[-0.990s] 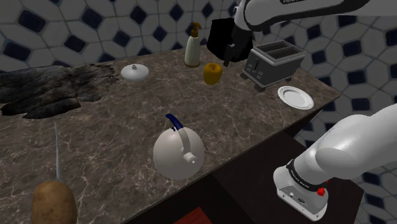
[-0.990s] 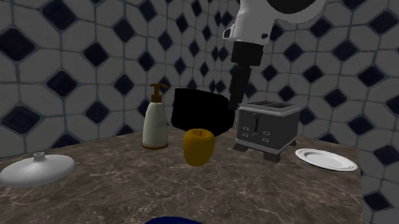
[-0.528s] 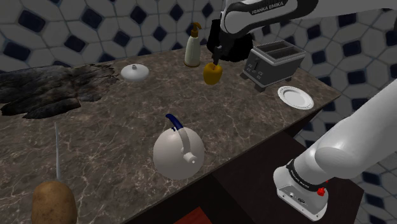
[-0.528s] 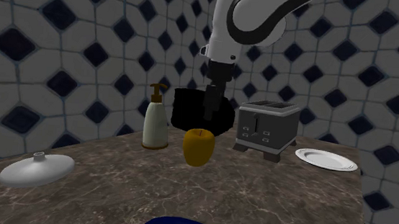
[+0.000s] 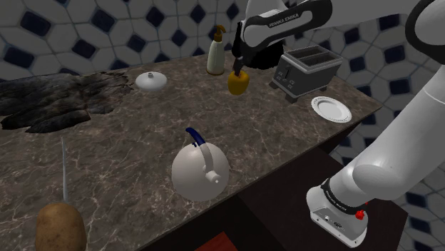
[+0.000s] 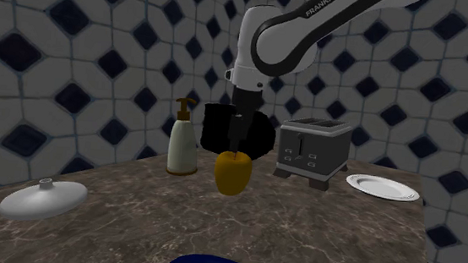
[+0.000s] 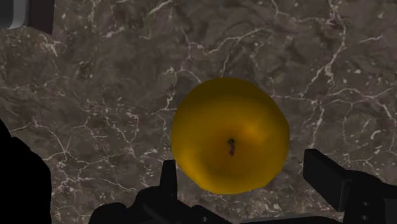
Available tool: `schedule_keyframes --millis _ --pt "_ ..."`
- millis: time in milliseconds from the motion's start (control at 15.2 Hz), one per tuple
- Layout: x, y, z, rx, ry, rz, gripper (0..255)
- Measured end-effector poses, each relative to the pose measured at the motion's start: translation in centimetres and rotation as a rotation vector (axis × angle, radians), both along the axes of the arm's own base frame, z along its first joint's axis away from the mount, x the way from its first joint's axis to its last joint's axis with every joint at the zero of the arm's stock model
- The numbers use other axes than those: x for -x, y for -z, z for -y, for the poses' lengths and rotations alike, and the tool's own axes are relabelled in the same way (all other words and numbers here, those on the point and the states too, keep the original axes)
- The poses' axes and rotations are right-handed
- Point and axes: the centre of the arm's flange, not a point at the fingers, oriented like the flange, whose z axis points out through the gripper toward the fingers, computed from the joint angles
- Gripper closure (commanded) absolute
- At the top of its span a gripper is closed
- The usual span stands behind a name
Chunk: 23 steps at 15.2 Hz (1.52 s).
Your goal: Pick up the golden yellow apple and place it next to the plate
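Near edge of the dark marble counter [image 5: 128,135]: brown potato [image 5: 60,227] and round white kettle with a blue handle [image 5: 200,170]. Both are well apart from the work.

Further along, toward the shoulder view's right: small round white plate [image 5: 331,109], nothing on it.

Beyond that, the golden yellow apple [image 5: 238,83] sits stem-up on the counter. It's between the plate and the cream pump soap bottle [image 5: 216,53], with the grey two-slot toaster [image 5: 308,71] near it on the plate side.

All-black two-finger gripper [image 5: 239,69] is right over the apple, pointing down at the stem. Jaws are spread, one finger on each side of the apple in the wrist view. I see no clasp, so it's not held.

My read: last bit of descent on the pick.

Next:
- Drop until the fingers straddle the widest part, then close and lift straight up.
- Carry past the toaster's corner.
- Set down on bare counter just beside the plate's rim, not on it.

Round fruit, so I'd centre the pinch or it may slip out.
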Motion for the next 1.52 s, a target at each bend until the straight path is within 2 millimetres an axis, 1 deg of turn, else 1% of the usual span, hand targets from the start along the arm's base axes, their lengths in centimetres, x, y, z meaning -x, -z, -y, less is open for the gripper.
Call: schedule_keyframes --millis 198,528,594,1254,1518 --pt "-0.2 1.1 0.2 0.0 0.0 0.0 0" --pt "-0.3 1.3 0.2 0.0 0.0 0.0 0" --pt "-0.3 1.3 0.2 0.0 0.0 0.0 255" --pt "-0.3 1.3 0.2 0.0 0.0 0.001 255" --pt "-0.4 -0.2 0.2 0.0 0.0 0.001 255"
